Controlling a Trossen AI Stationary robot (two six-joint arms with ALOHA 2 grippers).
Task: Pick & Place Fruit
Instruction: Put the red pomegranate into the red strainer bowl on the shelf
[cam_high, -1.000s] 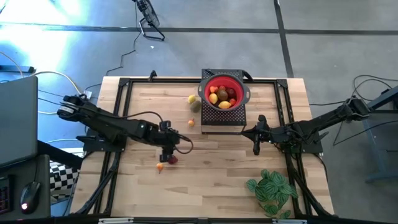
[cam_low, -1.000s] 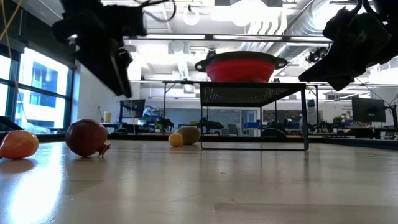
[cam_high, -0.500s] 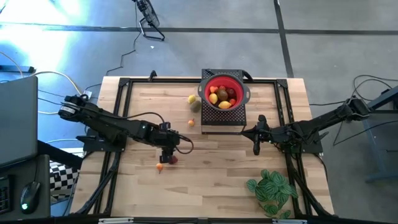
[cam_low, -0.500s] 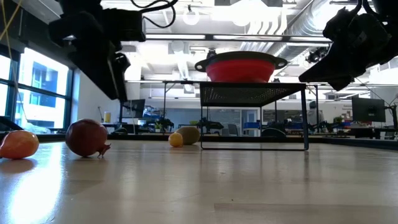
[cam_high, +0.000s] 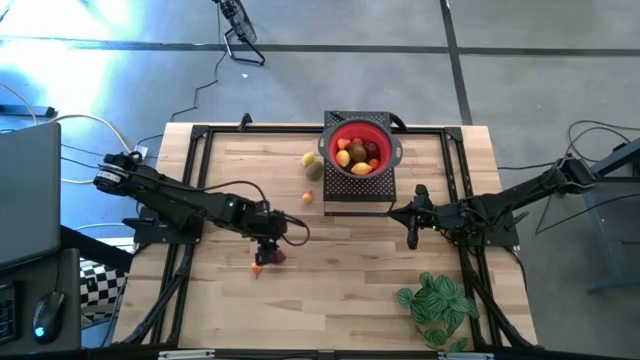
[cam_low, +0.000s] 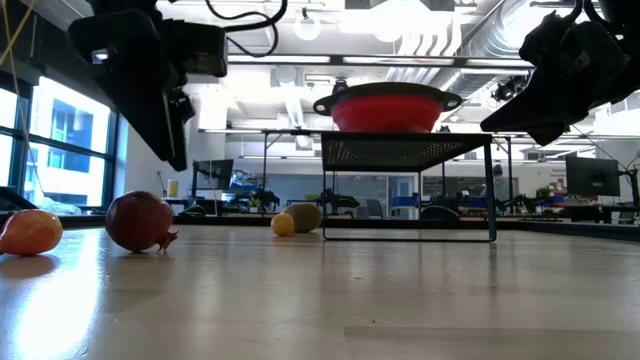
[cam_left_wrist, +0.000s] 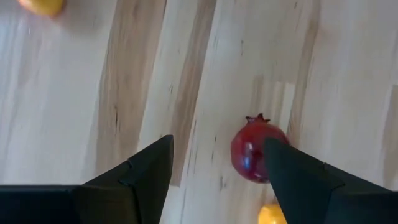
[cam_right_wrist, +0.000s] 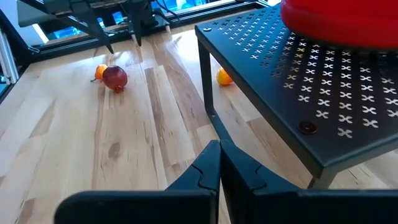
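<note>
My left gripper (cam_left_wrist: 214, 171) hangs with fingers spread above the wooden table (cam_left_wrist: 74, 93). My wrist camera shows the glossy dark red pomegranate (cam_left_wrist: 254, 151) beside one fingertip, crown visible; overhead, my arm partly covers it. My right gripper (cam_right_wrist: 219, 163), fingers pressed together, waits beside the perforated metal stand (cam_right_wrist: 323, 87).

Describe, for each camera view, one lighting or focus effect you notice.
High view: blue-white glare washes the floor at top left. Low view: bright ceiling lights leave the left gripper a dark silhouette. Left wrist view: an orange fruit at the edge looks blurred.
</note>
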